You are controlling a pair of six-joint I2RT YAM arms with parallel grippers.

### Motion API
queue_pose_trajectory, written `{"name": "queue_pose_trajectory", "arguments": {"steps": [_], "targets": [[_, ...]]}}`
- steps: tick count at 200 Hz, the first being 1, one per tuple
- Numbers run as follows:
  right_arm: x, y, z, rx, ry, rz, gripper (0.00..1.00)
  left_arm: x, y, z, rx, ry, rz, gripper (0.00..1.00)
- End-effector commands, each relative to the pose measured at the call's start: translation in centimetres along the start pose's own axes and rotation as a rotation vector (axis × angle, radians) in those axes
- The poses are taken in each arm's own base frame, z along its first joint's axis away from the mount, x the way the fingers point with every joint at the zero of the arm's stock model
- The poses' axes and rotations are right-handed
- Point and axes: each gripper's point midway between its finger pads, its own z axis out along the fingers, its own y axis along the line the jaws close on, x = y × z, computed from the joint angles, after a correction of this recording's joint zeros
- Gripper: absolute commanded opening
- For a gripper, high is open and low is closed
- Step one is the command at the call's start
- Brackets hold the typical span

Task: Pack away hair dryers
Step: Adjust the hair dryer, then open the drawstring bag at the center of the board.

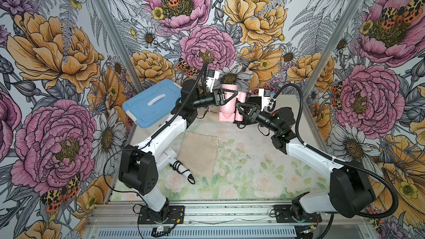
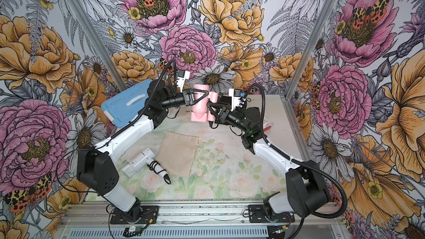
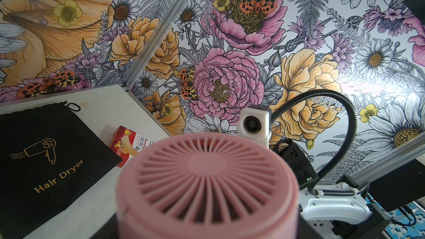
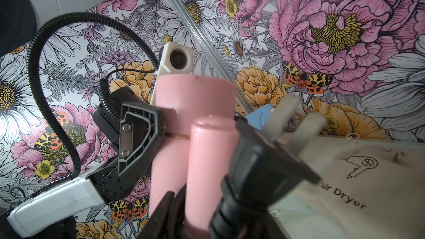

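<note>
- The pink hair dryer [image 1: 226, 104] is held in the air above the back middle of the table [image 1: 241, 168], its handle folded alongside the barrel.
- Black cord is wound round the handle's lower end, and the plug [image 4: 264, 157] sticks out loose beside it.
- The barrel is clamped by the left claw [image 1: 230, 96]; in the right wrist view one of its fingers is seen pressed against the barrel's side.
- The handle is flanked by the right claw [image 1: 241, 110], which is set fairly narrow; whether it actually grips the handle cannot be told.
- A beige pouch printed "Hair Dryer" [image 4: 356, 180] lies on the table under the dryer, and a black pouch [image 3: 46, 157] lies just to the right of it, near a red bandage box [image 3: 128, 141].
- A second, plain-sided beige pouch [image 1: 199, 152] lies nearer the front, with a white hair dryer [image 2: 138, 160] just beside it; a blue lidded box [image 1: 151, 103] stands at the back left.
- A bad grip is judged the main risk: the plug or a cord loop could be pinched instead of the handle, so the dryer might twist or slip.
- If the barrel were released before the handle is secured, the dryer could be dropped onto the table.
- The claws work very close together, so a finger clash is possible, and a loosened cord could snag at a pouch mouth.
</note>
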Motion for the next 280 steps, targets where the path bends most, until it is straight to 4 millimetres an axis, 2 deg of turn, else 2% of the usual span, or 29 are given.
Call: {"name": "queue_pose_trajectory", "arguments": {"steps": [1,42,103,141,168,184,204,237,261,280], "targets": [[-2.6,1.6,-0.1,-0.046,-0.074,-0.060,0.18,-1.7,-0.8,-0.5,0.000,-0.043,0.061,0.72],[-2.9,-0.9,-1.3,0.028,-0.089,-0.060,0.16,-0.7,2.7,-2.7,-0.245,-0.002,0.110,0.78],[-0.4,-8.5,-5.0,0.313,-0.013,-0.097,0.15,1.1,8.5,-8.8,-0.635,0.031,0.084,0.83],[1.0,-12.7,-8.7,0.538,0.043,-0.107,0.14,4.3,13.1,-11.9,-0.905,0.119,0.033,0.84],[1.4,-14.8,-11.7,0.681,0.059,-0.083,0.12,7.1,15.3,-12.2,-1.005,0.203,0.013,0.85],[1.5,-15.0,-12.8,0.722,0.075,-0.084,0.12,8.9,15.9,-11.6,-1.048,0.295,0.053,0.85],[1.7,-15.0,-13.8,0.764,0.095,-0.084,0.12,12.4,17.0,-11.3,-1.100,0.445,0.082,0.85],[1.3,-14.3,-14.9,0.786,0.084,-0.092,0.12,17.7,18.6,-10.8,-1.114,0.568,0.017,0.85],[0.9,-13.4,-15.1,0.779,0.089,-0.108,0.12,20.3,19.8,-10.8,-1.148,0.612,-0.039,0.85],[0.8,-12.9,-15.2,0.771,0.087,-0.114,0.12,21.4,21.0,-11.3,-1.205,0.623,-0.066,0.85]]}}
